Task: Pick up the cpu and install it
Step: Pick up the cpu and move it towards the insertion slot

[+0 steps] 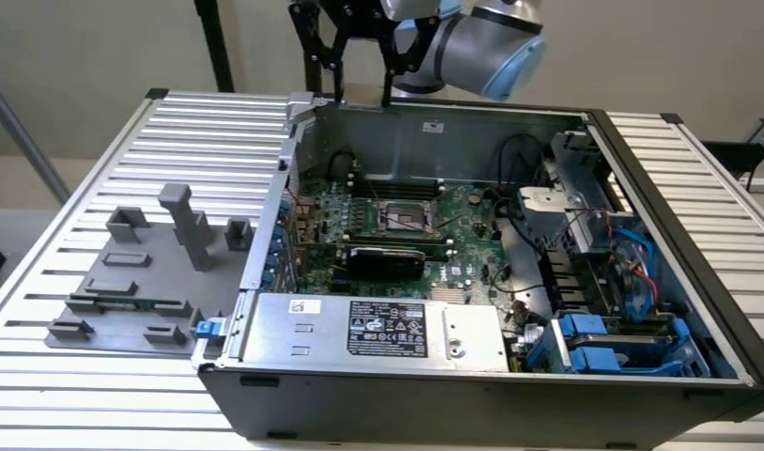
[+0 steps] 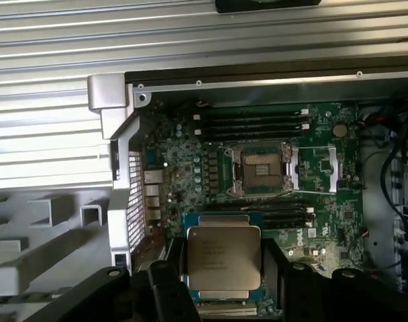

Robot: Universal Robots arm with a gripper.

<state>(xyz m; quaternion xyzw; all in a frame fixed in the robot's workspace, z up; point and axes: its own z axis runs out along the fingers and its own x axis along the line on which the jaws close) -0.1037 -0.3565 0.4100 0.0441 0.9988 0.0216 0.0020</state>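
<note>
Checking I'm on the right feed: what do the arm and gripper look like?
The arm has rounded silver-grey joints with a light blue cap. The gripper is black, with slim linked-bar fingers.

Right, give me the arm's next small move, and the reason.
Probably shift the claw, shut on the cpu, across until the chip sits over the open socket. In the wrist view the socket lies apart from the cpu, not beneath it, and the exterior view has the claw up by the rear wall of the case rather than above the motherboard.
</note>
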